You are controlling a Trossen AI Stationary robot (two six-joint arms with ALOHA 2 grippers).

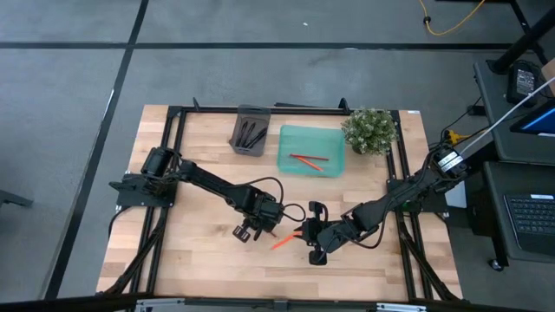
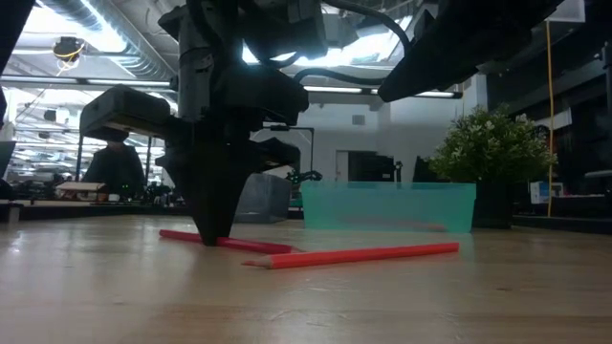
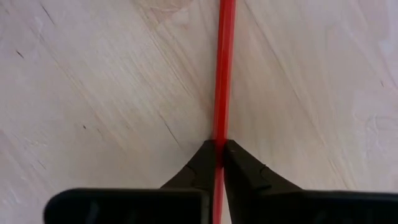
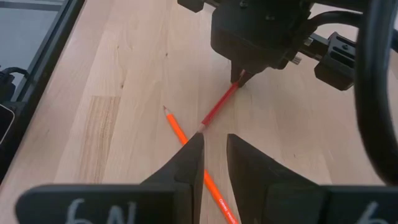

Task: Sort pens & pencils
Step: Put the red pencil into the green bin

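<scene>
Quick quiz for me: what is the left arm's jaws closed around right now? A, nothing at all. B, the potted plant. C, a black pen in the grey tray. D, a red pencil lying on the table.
D: the left wrist view shows the left gripper with its jaws pinched on the red pencil, which lies flat on the wooden table.

The high camera looks straight down on the whole desk (image 1: 199, 260); the low one sits at desk height. The left wrist camera looks closely at the red pencil (image 3: 223, 81), near 6 o'clock on the desk.
</scene>
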